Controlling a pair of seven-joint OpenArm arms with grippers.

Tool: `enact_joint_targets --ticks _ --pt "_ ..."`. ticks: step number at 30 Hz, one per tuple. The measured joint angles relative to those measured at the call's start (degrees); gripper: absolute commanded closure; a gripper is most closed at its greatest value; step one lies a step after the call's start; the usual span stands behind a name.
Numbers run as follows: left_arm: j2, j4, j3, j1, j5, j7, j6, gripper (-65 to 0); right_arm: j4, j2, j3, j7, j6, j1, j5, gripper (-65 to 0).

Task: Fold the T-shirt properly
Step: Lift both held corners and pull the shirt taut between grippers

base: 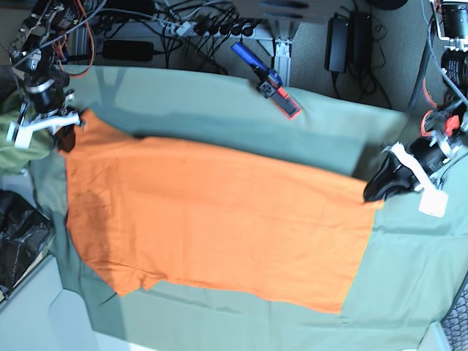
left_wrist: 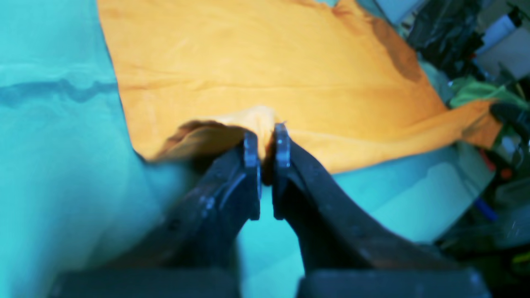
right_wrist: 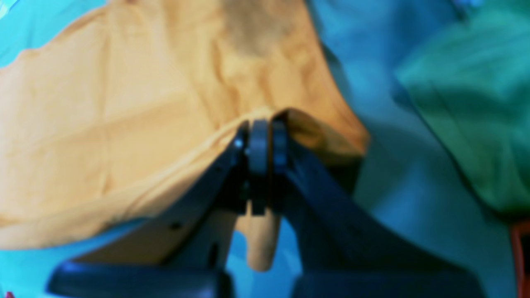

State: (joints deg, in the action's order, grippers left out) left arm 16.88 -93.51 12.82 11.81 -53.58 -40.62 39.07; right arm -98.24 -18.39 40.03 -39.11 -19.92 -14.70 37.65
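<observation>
The orange T-shirt lies spread nearly flat across the sage-green cloth. At its right edge, my left gripper is shut on a raised pinch of the orange fabric. The left wrist view shows that gripper with cloth bunched between its tips and the T-shirt stretching away beyond. My right gripper holds the shirt's far left corner. Seen in the right wrist view, this gripper is shut on a fold of the T-shirt, with a tongue of fabric hanging below the jaws.
An olive-green garment is heaped off the left side, also visible as a green garment in the right wrist view. A blue and red tool lies on the cloth at the back. Cables and power bricks sit behind. A black bag is at lower left.
</observation>
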Motion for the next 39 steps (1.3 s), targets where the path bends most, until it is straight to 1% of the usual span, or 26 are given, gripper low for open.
enact_joint_targets --ticks 5,8,14,15,19,20,21,23,24,25,26,27,28,29,31,34,37,39 --pt "-0.59 6.95 0.00 -5.16 0.26 0.00 -0.02 0.0 2.14 0.15 -7.19 3.21 0.00 5.31 -7.39 0.0" --pt "-0.57 10.23 0.00 -8.20 1.66 1.05 -0.02 0.0 2.93 0.11 -9.66 4.44 0.00 8.15 -10.60 0.0" --pt "-0.63 17.31 0.00 -11.91 2.27 1.33 0.00 0.0 7.15 0.02 -10.82 4.70 0.00 13.44 -14.05 0.0" --pt "-0.63 18.10 0.00 -12.44 2.29 1.51 0.00 0.0 8.57 -0.02 -10.82 5.62 0.00 14.21 -14.51 0.0" --pt "-0.66 20.00 -0.02 -13.44 2.16 2.62 0.00 0.0 15.26 -1.03 -10.93 7.10 -0.02 16.33 -14.47 0.0" --pt "-0.66 20.22 -0.17 -13.42 2.21 2.78 0.00 -1.7 16.39 -1.40 -11.26 7.56 -0.02 16.50 -14.53 0.0" --pt "-0.63 20.41 -0.61 -13.40 3.21 3.43 -0.02 -5.1 17.22 -1.70 -11.67 7.65 -0.02 16.68 -14.19 0.0" --pt "-0.57 20.55 -2.21 -13.42 6.05 5.05 -0.02 -14.9 17.94 -1.79 -12.39 8.09 -0.02 17.00 -14.05 0.0" --pt "-0.55 20.55 -3.13 -13.44 7.52 6.08 -0.02 -21.5 17.94 -1.77 -12.83 8.24 -0.04 17.09 -13.94 -2.4" --pt "-0.52 20.52 -4.11 -13.46 8.72 7.06 -0.02 -28.4 17.94 -1.64 -13.18 8.26 -0.02 17.11 -13.90 -14.3" --pt "-0.52 20.55 -5.07 -13.44 10.05 7.78 -0.02 -33.9 17.94 -1.49 -13.33 8.31 -0.07 17.14 -13.73 -26.2" --pt "-0.52 20.55 -5.99 -13.44 10.97 7.72 0.00 -36.7 17.97 -1.46 -13.44 8.28 -0.04 17.11 -13.57 -36.4" --pt "-0.55 20.55 -6.73 -13.42 11.10 7.69 0.00 -37.2 17.99 -1.46 -13.44 8.24 -0.04 17.09 -13.73 -43.5" --pt "-0.63 20.55 -7.13 -13.42 11.08 7.69 0.00 -37.2 17.99 -1.49 -13.42 8.24 -0.04 17.09 -13.77 -44.4" --pt "-0.63 20.55 -7.13 -13.44 11.06 7.69 0.00 -37.2 17.99 -1.64 -13.40 8.26 -0.02 17.11 -13.70 -44.3" --pt "-0.57 20.55 -4.94 -13.44 10.27 6.58 0.00 -37.1 17.99 -1.62 -12.22 7.76 -0.04 17.11 -13.70 -44.3" --pt "-0.20 20.55 -1.14 -13.40 7.28 2.45 0.00 -37.1 17.99 -1.60 -8.09 6.84 -0.02 17.07 -13.14 -44.3" --pt "0.17 20.55 0.72 -12.85 3.76 2.03 0.00 -37.1 17.99 -1.92 -4.66 5.27 -0.04 16.74 -10.45 -44.3"
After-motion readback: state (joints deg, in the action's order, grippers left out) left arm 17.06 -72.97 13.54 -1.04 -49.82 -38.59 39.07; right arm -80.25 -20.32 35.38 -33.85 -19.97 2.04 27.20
